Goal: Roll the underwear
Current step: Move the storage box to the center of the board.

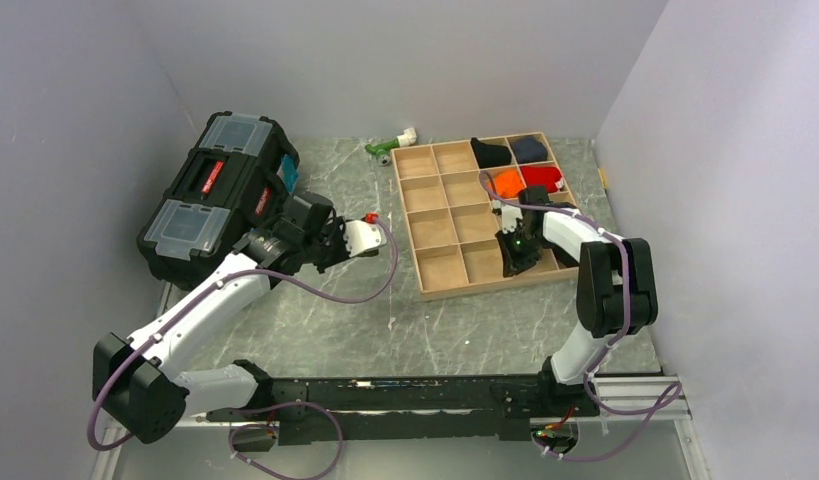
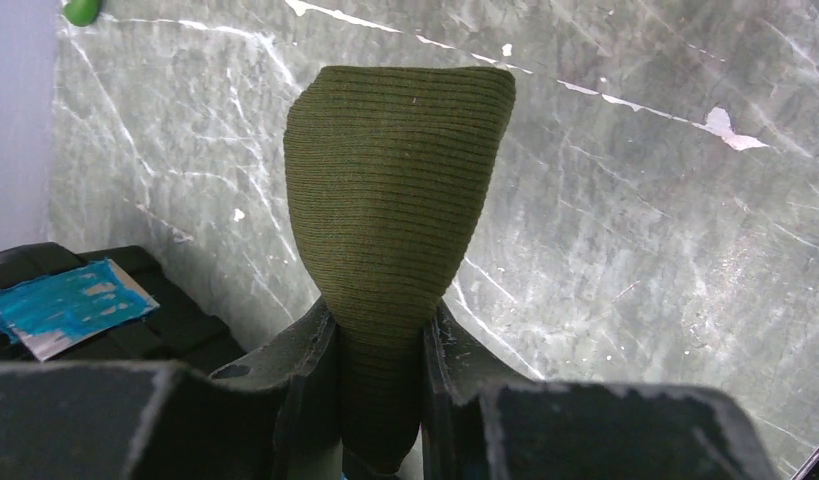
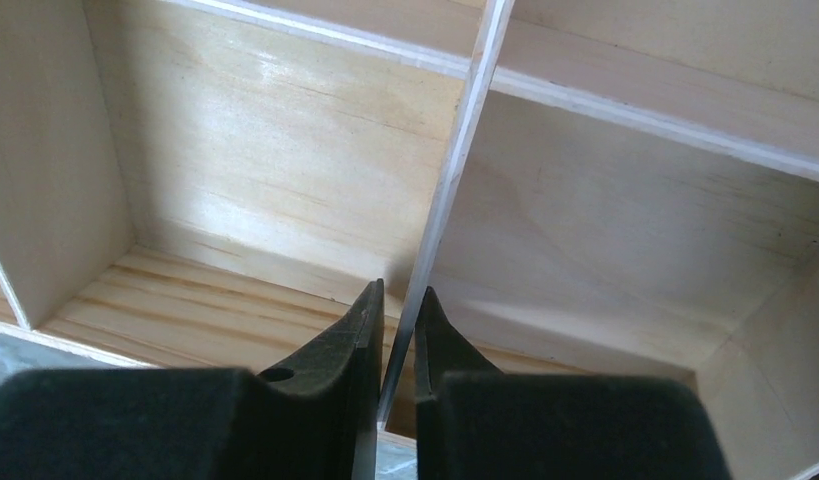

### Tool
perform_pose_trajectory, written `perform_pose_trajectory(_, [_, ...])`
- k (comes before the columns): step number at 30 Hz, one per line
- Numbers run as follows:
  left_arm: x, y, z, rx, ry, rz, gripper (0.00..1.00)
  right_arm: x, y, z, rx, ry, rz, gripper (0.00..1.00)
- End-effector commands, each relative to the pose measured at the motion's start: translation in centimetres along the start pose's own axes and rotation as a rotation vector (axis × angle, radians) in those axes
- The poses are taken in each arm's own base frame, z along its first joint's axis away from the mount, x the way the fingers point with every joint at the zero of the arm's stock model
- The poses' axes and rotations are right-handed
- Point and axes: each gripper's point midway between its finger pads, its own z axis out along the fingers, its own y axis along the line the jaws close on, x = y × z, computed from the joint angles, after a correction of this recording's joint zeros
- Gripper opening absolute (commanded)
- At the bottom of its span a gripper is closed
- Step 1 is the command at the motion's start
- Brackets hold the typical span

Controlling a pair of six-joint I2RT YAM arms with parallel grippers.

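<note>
left gripper [image 2: 380,328]: fingers pinching underwear [image 2: 395,200] | cloth bunched between them, fanning out past the tips, over table [image 2: 635,250] | right gripper [image 3: 397,305]: fingers squeezed on tray divider [image 3: 455,170]

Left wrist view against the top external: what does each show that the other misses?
Only the left wrist view shows the olive underwear pinched in the left gripper, with its free end fanning out over the marbled table. Only the top external shows the wooden tray, the rolled clothes in its far right cells, and the right gripper down in the tray's near row. Both show the black toolbox and the table.
</note>
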Motion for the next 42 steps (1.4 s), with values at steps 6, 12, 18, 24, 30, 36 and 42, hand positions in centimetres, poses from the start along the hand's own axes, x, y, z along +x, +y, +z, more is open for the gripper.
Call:
perform_pose_trajectory(6, [-1.3, 2.4, -2.1, -0.081, -0.021, 0.011, 0.00, 3.3, 6.8, -1.4, -0.326, 0.119, -0.145, 0.35])
perform_pose_trajectory(12, [-1.2, 2.9, -2.4, -0.094, -0.014, 0.004, 0.00, 3.9, 9.6, -2.4, -0.420, 0.127, -0.253, 0.51])
perform_pose_trajectory(18, [-0.6, 3.2, -3.2, -0.120, -0.007, -0.005, 0.00, 4.2, 12.4, -2.3, -0.480, 0.146, -0.317, 0.50])
perform_pose_trajectory(24, [0.5, 3.7, -4.7, -0.155, 0.005, -0.008, 0.00, 5.0, 15.2, -2.1, -0.523, 0.188, -0.402, 0.50])
perform_pose_trajectory(30, [0.8, 3.6, -5.4, -0.154, 0.005, -0.007, 0.00, 7.0, 15.9, -2.2, -0.508, 0.238, -0.493, 0.46])
perform_pose_trajectory(36, [0.7, 3.2, -5.0, -0.123, 0.003, -0.005, 0.00, 7.0, 15.1, -3.0, -0.457, 0.241, -0.533, 0.44])
perform_pose_trajectory(42, [-0.1, 2.5, -4.0, -0.080, -0.047, -0.028, 0.00, 4.6, 15.5, -4.9, -0.426, 0.149, -0.547, 0.55])
